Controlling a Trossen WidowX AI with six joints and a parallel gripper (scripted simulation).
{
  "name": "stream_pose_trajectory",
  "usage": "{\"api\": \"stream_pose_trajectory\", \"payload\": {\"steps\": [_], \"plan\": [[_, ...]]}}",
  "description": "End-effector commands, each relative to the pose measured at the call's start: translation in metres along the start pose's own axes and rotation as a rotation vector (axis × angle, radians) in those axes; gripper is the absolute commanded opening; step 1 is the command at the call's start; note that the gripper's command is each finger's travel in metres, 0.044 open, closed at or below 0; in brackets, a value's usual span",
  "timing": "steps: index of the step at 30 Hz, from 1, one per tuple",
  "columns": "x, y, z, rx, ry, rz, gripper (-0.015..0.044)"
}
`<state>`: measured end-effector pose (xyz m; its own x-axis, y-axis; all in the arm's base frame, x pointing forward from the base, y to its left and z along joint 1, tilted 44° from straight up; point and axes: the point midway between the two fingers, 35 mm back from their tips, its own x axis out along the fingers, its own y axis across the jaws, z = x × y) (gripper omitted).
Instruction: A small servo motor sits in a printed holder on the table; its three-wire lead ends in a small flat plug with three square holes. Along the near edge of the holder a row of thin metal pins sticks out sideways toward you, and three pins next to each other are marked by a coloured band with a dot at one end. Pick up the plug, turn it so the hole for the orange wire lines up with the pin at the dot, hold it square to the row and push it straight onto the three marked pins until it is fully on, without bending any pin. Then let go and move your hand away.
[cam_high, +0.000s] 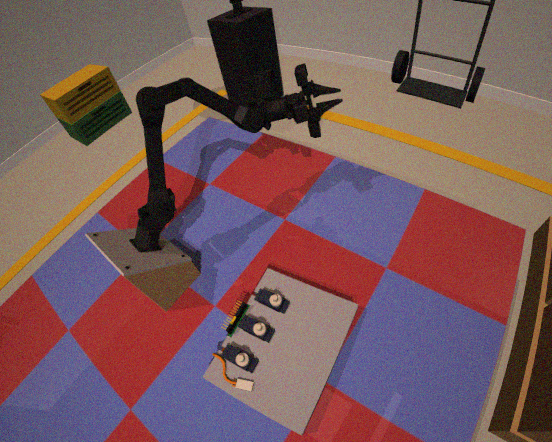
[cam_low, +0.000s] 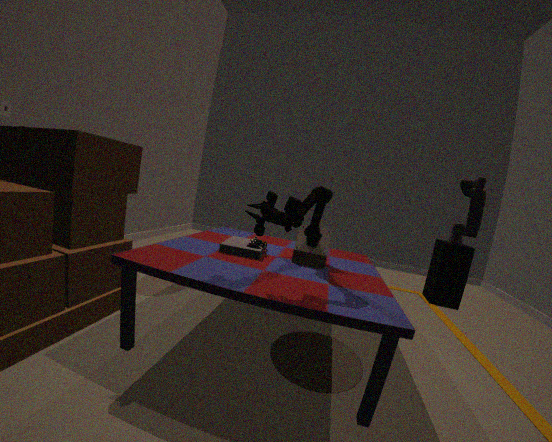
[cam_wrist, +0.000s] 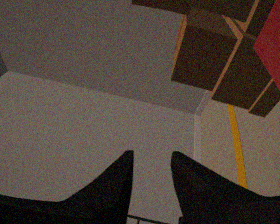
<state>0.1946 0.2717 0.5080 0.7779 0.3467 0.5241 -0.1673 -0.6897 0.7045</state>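
Note:
The white plug (cam_high: 244, 384) lies on the grey holder (cam_high: 310, 320) (cam_low: 237, 243), near its lower-left corner in the top view. Its orange lead (cam_high: 225, 371) curves back to the nearest servo motor (cam_high: 242, 358). Along the holder's left edge a green strip carries a row of thin pins (cam_high: 237, 308) pointing toward the arm's base side. A yellow mark (cam_high: 233, 320) shows near the row's lower end; the dot is too small to tell. My gripper (cam_high: 341, 95) (cam_low: 247, 208) (cam_wrist: 152, 157) is partly open and empty, raised high and away from the holder, pointing outward. The wrist view shows neither plug nor pins.
Two more servos (cam_high: 275, 300) (cam_high: 259, 328) sit on the holder. The arm's grey base plate (cam_high: 115, 250) stands to its left on the red and blue checked table (cam_high: 350, 215) (cam_low: 295, 290). A black pedestal (cam_high: 247, 55), a hand truck (cam_high: 440, 92) and brown boxes (cam_low: 95, 190) (cam_wrist: 200, 55) stand beyond the table.

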Motion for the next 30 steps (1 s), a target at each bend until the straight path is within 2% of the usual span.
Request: {"api": "stream_pose_trajectory", "payload": {"steps": [1, 30], "plan": [[0.003, 0.003, 0.014, -0.119, -0.006, 0.001, 0.0115], [0.009, 0.010, 0.127, -0.957, -0.113, -0.098, 0.0115]]}}
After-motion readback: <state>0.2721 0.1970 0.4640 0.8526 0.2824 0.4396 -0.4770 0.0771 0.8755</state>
